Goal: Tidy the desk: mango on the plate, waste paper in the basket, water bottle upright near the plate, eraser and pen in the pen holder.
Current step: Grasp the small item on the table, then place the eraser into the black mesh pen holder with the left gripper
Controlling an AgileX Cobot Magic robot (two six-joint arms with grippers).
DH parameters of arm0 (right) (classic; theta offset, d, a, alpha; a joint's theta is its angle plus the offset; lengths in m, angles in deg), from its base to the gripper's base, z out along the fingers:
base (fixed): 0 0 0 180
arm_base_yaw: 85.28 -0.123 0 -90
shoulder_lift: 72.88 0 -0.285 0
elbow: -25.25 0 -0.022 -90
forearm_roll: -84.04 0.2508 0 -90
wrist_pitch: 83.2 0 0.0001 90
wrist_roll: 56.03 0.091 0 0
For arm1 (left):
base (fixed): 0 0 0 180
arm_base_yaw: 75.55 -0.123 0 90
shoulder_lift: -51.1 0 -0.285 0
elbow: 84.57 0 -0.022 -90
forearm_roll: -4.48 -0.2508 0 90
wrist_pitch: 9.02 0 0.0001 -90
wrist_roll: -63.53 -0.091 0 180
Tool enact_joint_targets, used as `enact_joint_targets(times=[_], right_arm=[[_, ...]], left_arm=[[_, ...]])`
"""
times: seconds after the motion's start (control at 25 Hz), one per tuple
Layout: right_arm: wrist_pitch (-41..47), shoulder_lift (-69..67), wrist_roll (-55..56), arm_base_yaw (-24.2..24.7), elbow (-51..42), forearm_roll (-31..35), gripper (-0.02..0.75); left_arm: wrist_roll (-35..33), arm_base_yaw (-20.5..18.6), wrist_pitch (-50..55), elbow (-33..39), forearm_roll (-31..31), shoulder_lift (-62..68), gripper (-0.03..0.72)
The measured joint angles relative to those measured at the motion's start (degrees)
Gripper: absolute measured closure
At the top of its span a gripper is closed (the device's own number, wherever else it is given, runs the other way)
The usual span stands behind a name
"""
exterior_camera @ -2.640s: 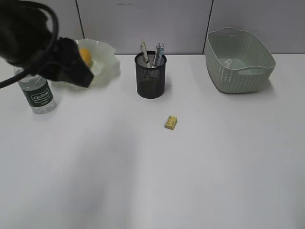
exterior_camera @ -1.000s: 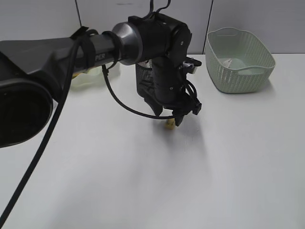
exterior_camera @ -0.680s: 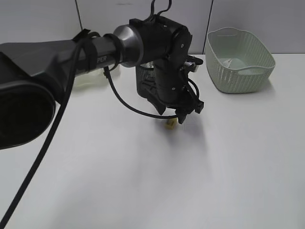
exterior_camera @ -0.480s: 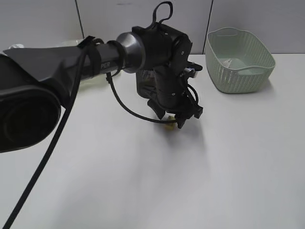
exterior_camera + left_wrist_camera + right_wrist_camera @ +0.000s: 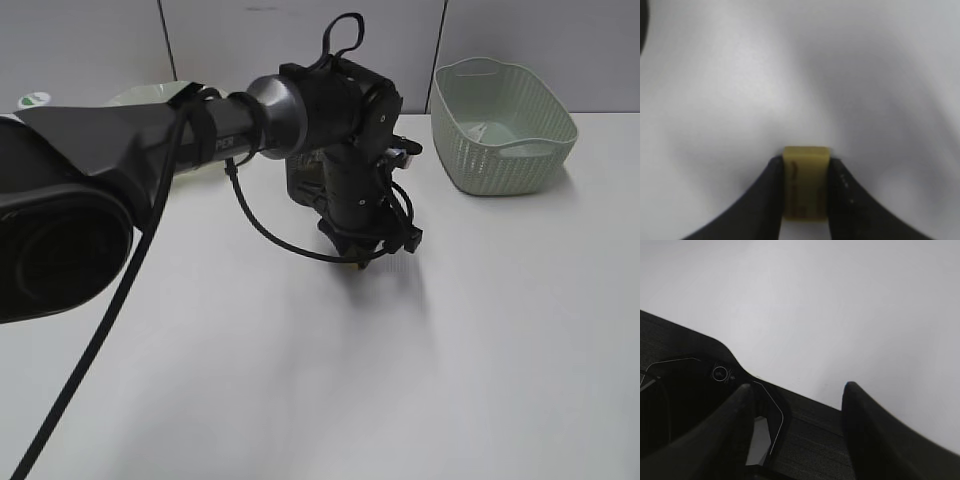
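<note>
Desk [image 5: 520, 330]: plain white. Eraser [image 5: 805, 182]: pale yellow, faint reddish-brown print on its face. Left gripper [image 5: 805, 192]: black fingers. Basket [image 5: 503, 125]: pale green, woven-look sides. Right gripper [image 5: 800, 432]: black. Wall panels [image 5: 300, 45]: grey, dark seams.

Bare desk [image 5: 300, 380] in front of and to either side of the left pincer [image 5: 357, 262]; pen cup [image 5: 298, 178] close behind, basket [image 5: 503, 125] well off right

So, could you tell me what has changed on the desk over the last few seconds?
The left arm swung in from the far left, and the left gripper came down and shut on the eraser. The basket stayed put.
</note>
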Motion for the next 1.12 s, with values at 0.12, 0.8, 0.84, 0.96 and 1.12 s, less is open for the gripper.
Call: enact_joint_targets(times=[0.12,0.8,0.84,0.96,1.12], right_arm=[[-0.2,0.0,0.0,0.0,0.0,0.0,0.291],[-0.4,0.0,0.0,0.0,0.0,-0.1,0.291],[-0.4,0.0,0.0,0.0,0.0,-0.1,0.291],[-0.4,0.0,0.0,0.0,0.0,-0.1,0.291],[-0.4,0.0,0.0,0.0,0.0,-0.1,0.291]], left_arm=[[0.0,0.0,1.0,-0.6,0.0,0.0,0.487],[0.0,-5.4,5.7,-23.7,0.3,-5.8,0.487],[0.0,-6.3,5.6,-24.8,0.3,-5.8,0.487],[0.0,-8.7,5.6,-25.7,0.2,-5.8,0.487],[0.0,-11.2,5.7,-25.7,0.2,-5.4,0.487]])
